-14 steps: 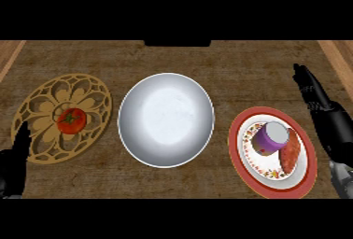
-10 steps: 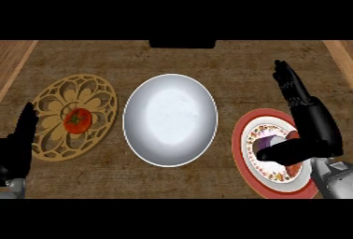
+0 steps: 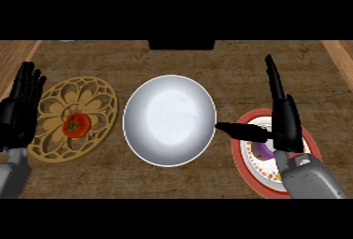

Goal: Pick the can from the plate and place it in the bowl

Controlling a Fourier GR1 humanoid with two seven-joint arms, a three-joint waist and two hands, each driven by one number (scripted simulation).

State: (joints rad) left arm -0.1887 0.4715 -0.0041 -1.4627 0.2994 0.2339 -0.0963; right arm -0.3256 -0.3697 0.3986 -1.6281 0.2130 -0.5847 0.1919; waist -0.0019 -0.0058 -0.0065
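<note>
Both hands are released, fingers straight. Right of the bowl, the right hand hangs above the plate, thumb stretched toward the bowl, grasping nothing. The can sits on that plate, mostly hidden under the hand. The left hand rests far left of the bowl.

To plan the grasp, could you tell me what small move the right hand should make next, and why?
Probably lower the right hand and close it round the can: the hand is open over the plate, and the can lies there, not yet gripped.
</note>
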